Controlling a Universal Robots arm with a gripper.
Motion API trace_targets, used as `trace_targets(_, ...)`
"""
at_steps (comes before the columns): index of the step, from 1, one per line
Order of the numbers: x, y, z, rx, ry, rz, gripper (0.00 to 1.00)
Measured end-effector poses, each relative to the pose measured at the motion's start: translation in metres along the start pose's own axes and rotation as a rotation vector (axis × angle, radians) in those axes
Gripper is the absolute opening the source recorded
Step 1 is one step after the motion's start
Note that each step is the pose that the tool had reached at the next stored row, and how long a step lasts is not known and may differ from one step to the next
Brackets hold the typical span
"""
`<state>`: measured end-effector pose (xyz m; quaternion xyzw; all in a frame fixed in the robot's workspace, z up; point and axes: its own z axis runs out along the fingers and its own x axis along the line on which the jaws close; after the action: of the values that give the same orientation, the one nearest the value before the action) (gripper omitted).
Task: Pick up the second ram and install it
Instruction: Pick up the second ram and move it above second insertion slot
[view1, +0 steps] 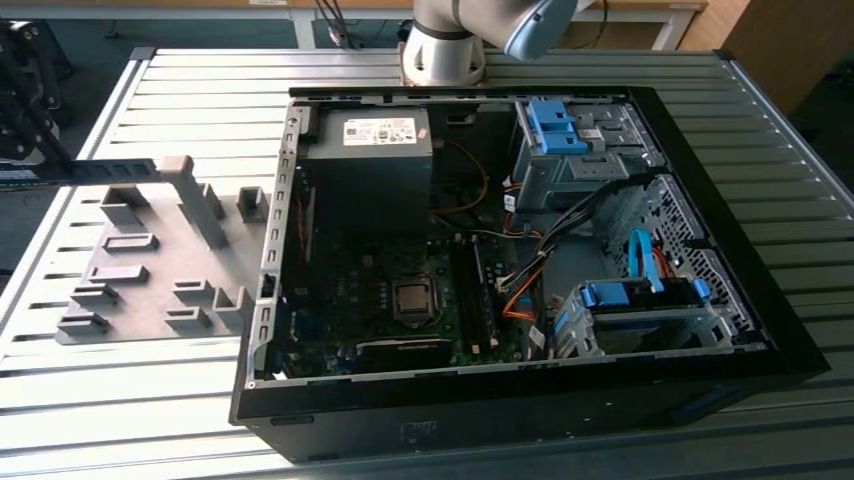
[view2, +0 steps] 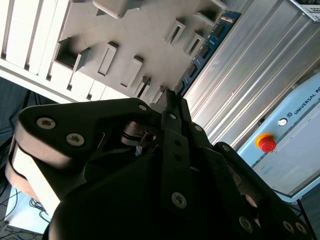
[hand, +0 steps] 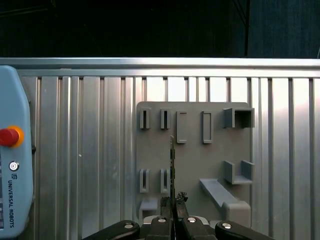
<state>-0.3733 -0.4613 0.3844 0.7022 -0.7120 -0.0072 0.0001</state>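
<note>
Our pincer (hand: 173, 204) is clamped on the second ram (hand: 172, 160), edge-on above the grey holder tray (hand: 195, 150), in the first wrist view. The second wrist view shows us the same grip. At the exterior view's left, the ram hangs near the tray.

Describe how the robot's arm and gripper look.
The arm is silver-grey, with rounded joints and a pale blue cap. In the second wrist view the gripper is matte black, built of flat angular links pinned with silver screws, tapering to a narrow tip.
</note>
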Motion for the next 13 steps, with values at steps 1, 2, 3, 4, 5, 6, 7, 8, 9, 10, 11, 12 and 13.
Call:
trace_targets(1,0.0,-0.0006,0.0,-0.0001,0.0001,0.0,0.14)
trace_targets(2,0.0,-0.0012,0.0,0.0,0.0,0.0,0.14)
trace_targets(3,0.0,-0.0018,0.0,0.0,0.0,0.0,0.14)
trace_targets(4,-0.0001,-0.0024,0.0,0.0,0.0,0.0,0.14)
trace_targets(5,-0.0001,-0.003,0.0,0.0,0.0,0.0,0.14)
trace_targets(6,-0.0001,-0.0037,0.0,0.0,0.0,0.0,0.14)
trace_targets(7,-0.0001,-0.0043,0.0,0.0,0.0,0.0,0.14)
trace_targets(8,-0.0001,-0.005,-0.0001,-0.0001,0.0,0.0,0.14)
trace_targets(9,-0.0001,-0.0056,0.0,0.0,0.0,0.0,0.14)
trace_targets(10,-0.0001,-0.0062,-0.0001,0.0,0.0,0.0,0.14)
trace_targets(11,-0.0001,-0.0069,-0.0001,0.0,0.0,0.0,0.14)
trace_targets(12,-0.0001,-0.0075,-0.0001,0.0,0.0,0.0,0.14)
trace_targets(13,-0.0001,-0.0081,-0.0001,0.0,0.0,0.0,0.14)
